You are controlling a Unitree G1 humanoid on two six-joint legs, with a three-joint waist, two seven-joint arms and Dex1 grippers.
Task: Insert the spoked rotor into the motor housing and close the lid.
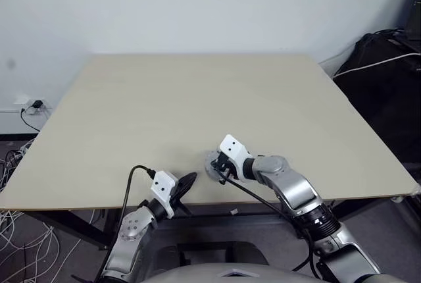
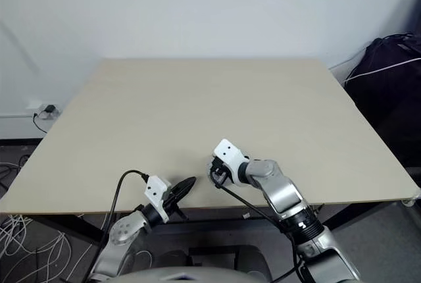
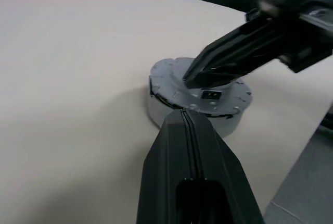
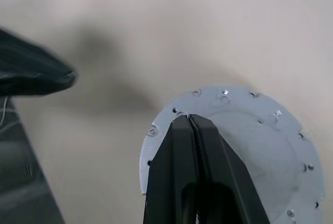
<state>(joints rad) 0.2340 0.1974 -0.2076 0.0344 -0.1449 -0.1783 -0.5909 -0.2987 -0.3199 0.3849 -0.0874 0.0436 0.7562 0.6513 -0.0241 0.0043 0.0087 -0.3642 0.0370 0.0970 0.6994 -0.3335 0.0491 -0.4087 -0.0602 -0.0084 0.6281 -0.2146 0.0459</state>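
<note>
We see the lid [image 3: 179, 86] lying on the round housing [image 3: 156, 113] near the counter's [image 1: 197, 99] front edge. The right gripper [image 3: 190, 78], fingers pressed together, rests its tips on the lid. The left gripper [image 1: 191, 179], also closed and empty, hovers just beside the stack.

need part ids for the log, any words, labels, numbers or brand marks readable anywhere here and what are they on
None: no text can be read in any view.
The lid, seated over the motor housing, carries a small dark rectangular mark that may be a label; it is too small to read.
The left end effector and the right end effector, tip resting on the lid, bear no markings.
</note>
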